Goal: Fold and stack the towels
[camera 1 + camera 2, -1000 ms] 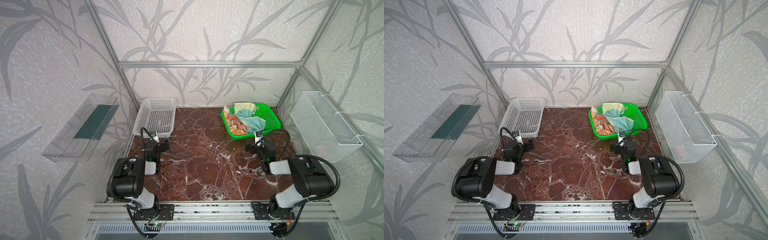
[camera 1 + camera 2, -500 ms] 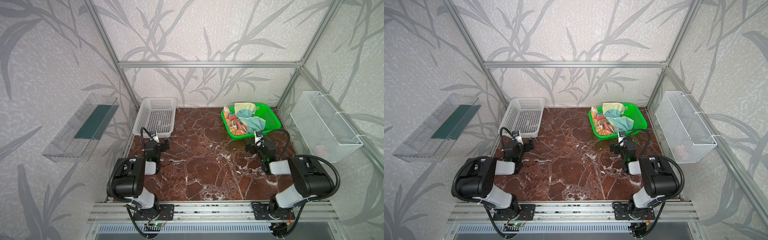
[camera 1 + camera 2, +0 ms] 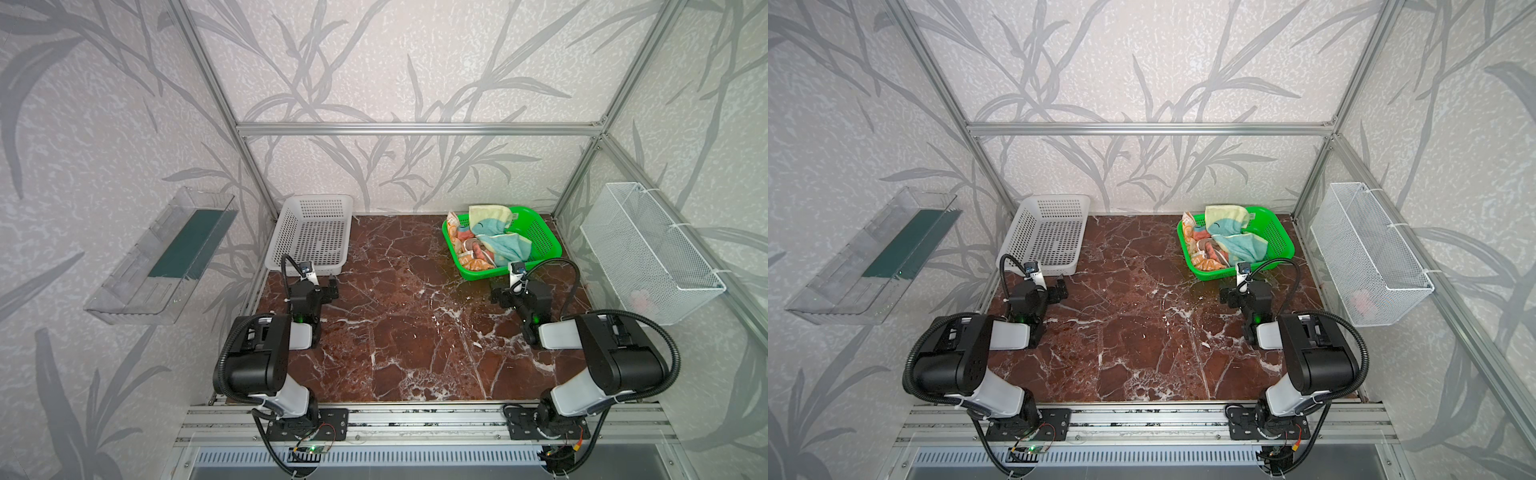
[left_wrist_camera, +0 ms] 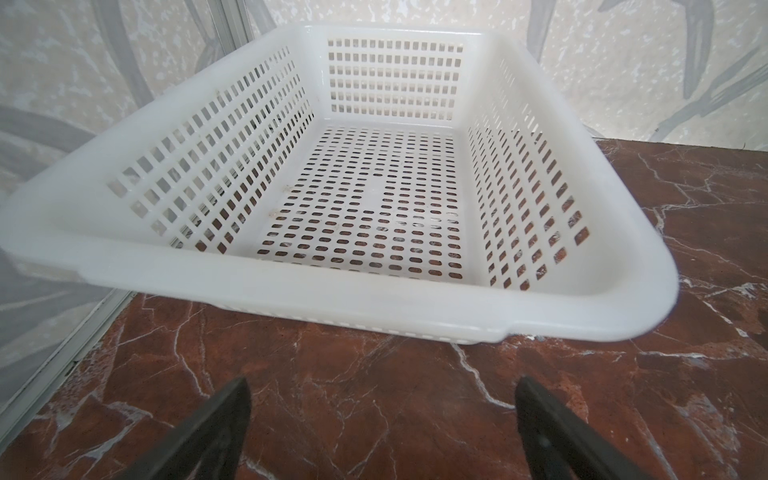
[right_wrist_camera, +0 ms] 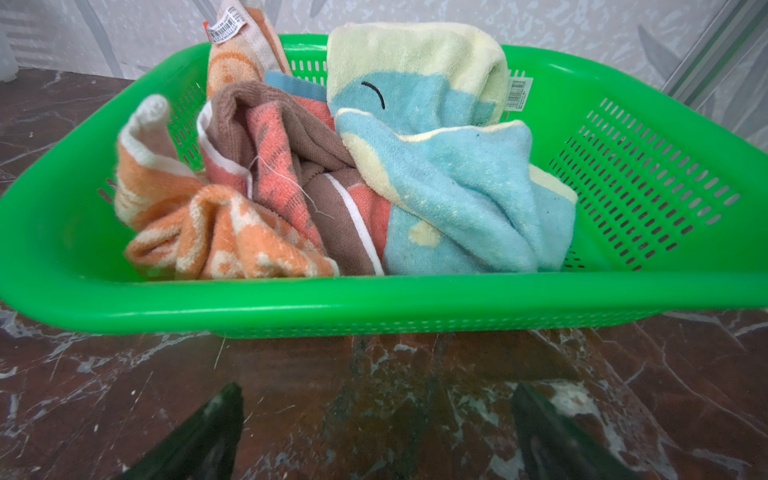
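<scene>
Nothing moved since a second ago; both arms parked.

Both top views: towels (image 3: 486, 243) (image 3: 1223, 241) crumpled, unfolded, inside the green basket (image 3: 540, 232) (image 3: 1277, 232). Right claw (image 3: 519, 291) (image 3: 1246, 293) is just in front of the green basket's near rim, not touching. Left claw (image 3: 313, 286) (image 3: 1044, 291) is well apart from it across the counter (image 3: 415, 332), facing the white basket (image 3: 309, 266). Right arm is nearer.

Left wrist: left claw (image 4: 380, 386) spread wide, nothing between. White basket (image 4: 374, 299) ahead, no towel in it.

Right wrist: right claw (image 5: 376, 390) spread wide, holding nothing, over bare counter. Green basket (image 5: 374, 307) is straight ahead, long side across the claw's line. Inside it: orange towel (image 5: 224, 237) at one end, pink-and-brown towel (image 5: 299, 178) in the middle, yellow-and-teal towel (image 5: 457, 178) beside it, piled highest. Likely next move: reach forward over the rim.
</scene>
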